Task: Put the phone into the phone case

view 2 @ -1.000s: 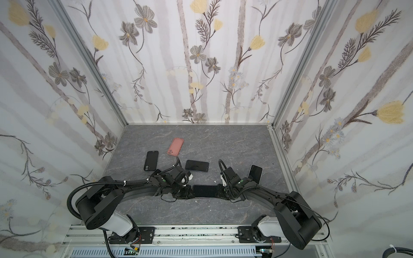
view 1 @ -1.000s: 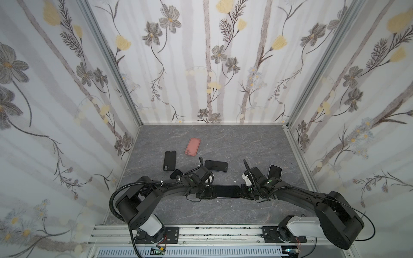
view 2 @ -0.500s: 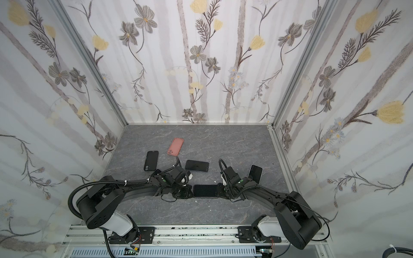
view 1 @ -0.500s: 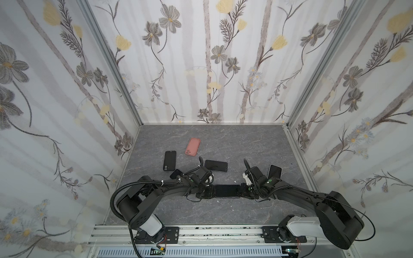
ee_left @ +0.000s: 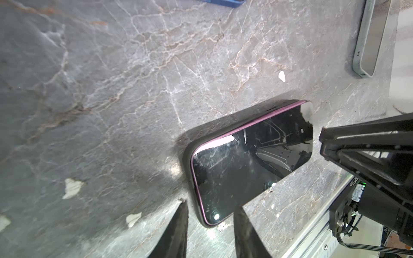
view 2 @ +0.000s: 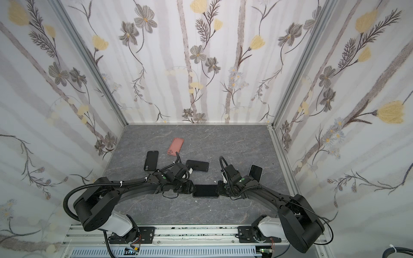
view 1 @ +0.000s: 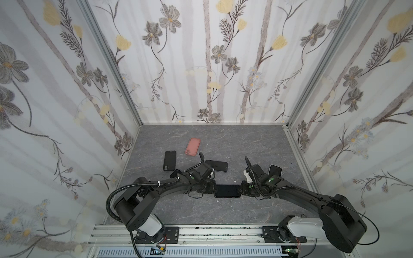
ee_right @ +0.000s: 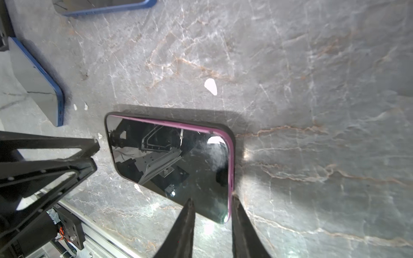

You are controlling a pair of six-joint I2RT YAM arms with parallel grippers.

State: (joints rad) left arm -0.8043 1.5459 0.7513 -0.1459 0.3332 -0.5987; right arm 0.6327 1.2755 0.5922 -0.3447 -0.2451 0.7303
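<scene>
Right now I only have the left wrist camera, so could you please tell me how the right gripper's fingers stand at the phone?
Observer: In the right wrist view the right gripper has its fingers apart, astride one short edge of the phone: one over the screen, one at the outer rim of the dark case.
Operator: Thank you. Are spare cases lying about?
Observer: Yes; both top views show a pink case and a black case farther back on the table, left of the middle.
Operator: And other phones?
Observer: Three: a spare phone farther back than the left gripper, another phone back and right of the right gripper, and one more behind the left arm.
</scene>
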